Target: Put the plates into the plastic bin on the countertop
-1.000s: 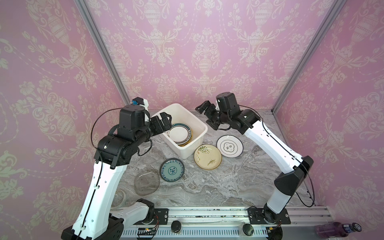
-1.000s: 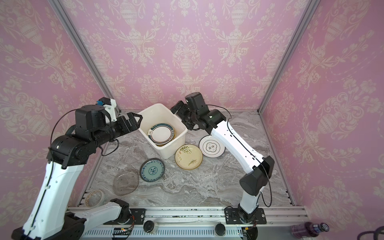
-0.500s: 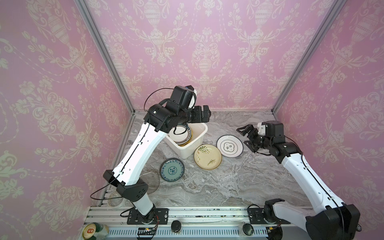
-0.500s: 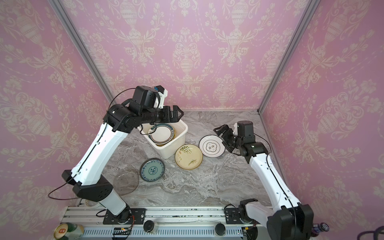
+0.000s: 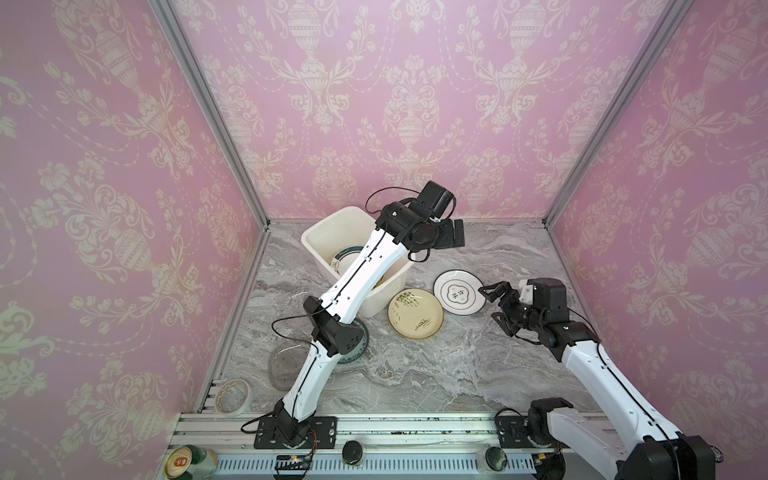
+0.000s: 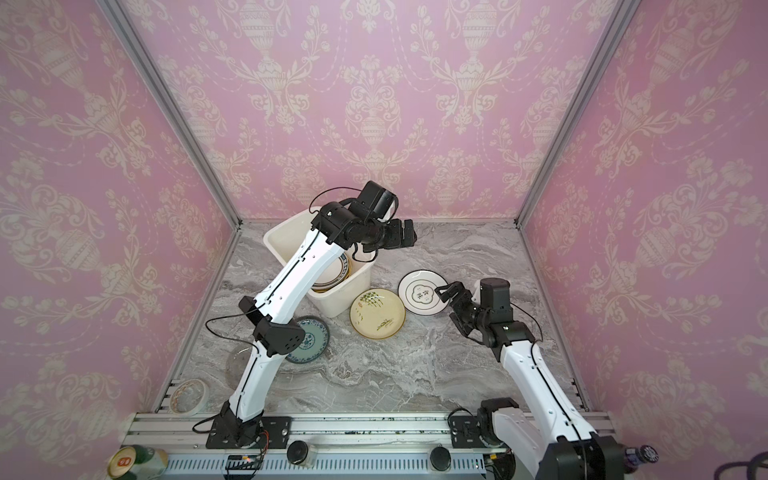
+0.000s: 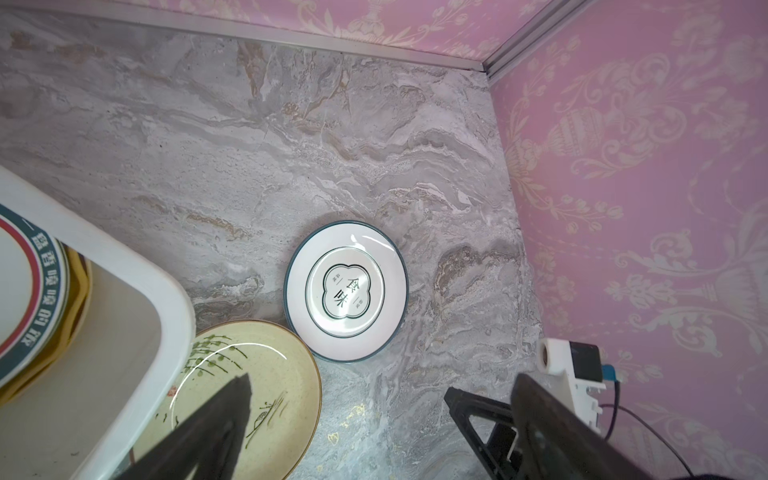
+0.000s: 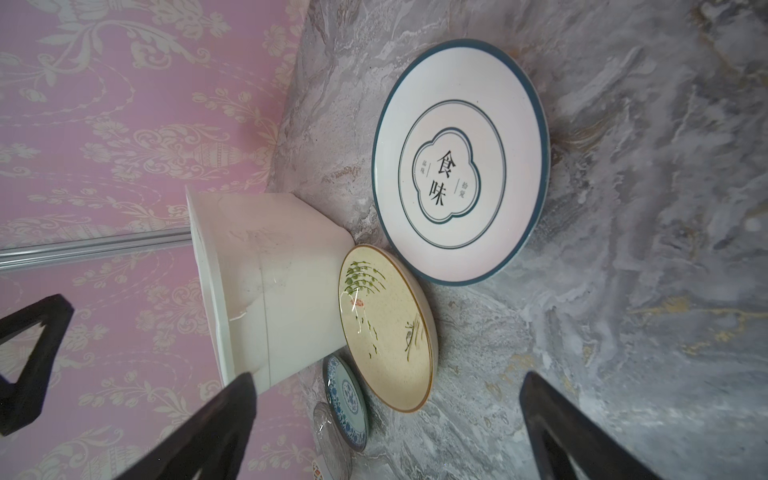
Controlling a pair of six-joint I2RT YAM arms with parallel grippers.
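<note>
Plates [image 5: 343, 258]: some in plastic bin [image 5: 332, 232]; white plate [image 5: 458, 291], cream plate [image 5: 415, 313], teal plate [image 6: 313, 344], seemingly a glass plate [image 5: 283, 365] on tabletop [image 5: 436, 374]; left jaws and right jaws wide, empty

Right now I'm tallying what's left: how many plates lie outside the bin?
4: white plate rightmost, cream plate beside it by the bin, teal plate and glass plate farther forward, each partly under the left arm. Others could hide there.

The table [image 5: 436, 374] is bare along its middle front edge and at its right rear corner. The left arm [image 5: 361, 270] lies across the opening of the plastic bin [image 5: 334, 230]. The cream sprig plate [image 5: 415, 313] crowds the bin's wall, with the white dark-rimmed plate [image 5: 457, 291] beside it.
</note>
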